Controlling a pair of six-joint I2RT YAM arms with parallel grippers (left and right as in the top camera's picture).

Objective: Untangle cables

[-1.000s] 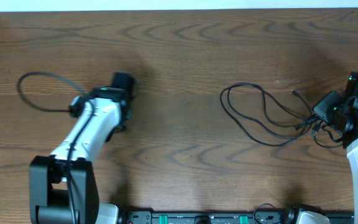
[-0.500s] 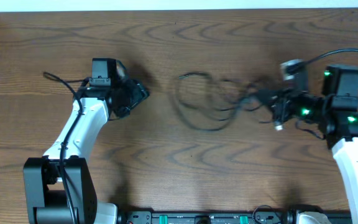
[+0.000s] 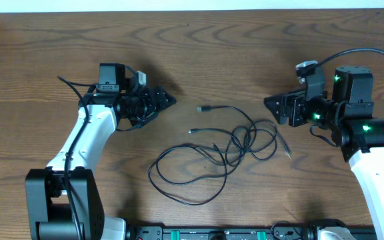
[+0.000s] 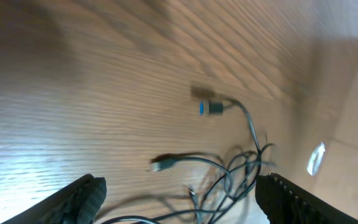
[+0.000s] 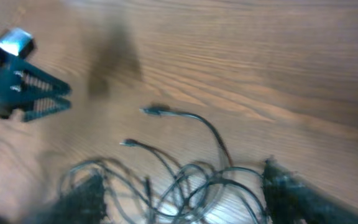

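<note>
Lying on the brown wooden table (image 3: pixel 245 40), the cables (image 3: pixel 231 148) make a loose, messy pile in the middle, between the two grippers. They are thin and black, and they cross over each other many times. One big loop spreads out toward the near edge of the table. Two ends stick out at the top left of the pile. The top plug (image 3: pixel 204 109) points at the left gripper (image 3: pixel 167 101), and the second plug (image 3: pixel 193 131) lies just below it. A thin greyish end pokes out on the right side of the pile. The left gripper is up off the table, near the pile but not touching it. In the left wrist view its fingers (image 4: pixel 82 198) are far apart, with nothing between them, and the top plug (image 4: pixel 213 107) has a bit of blue on it. The right gripper (image 3: pixel 272 103) faces the left one from the other side of the pile. In the right wrist view its fingers (image 5: pixel 284 193) are spread wide too and hold nothing, and the cables (image 5: pixel 191 180) lie on the wood below them. No cable touches either gripper.
</note>
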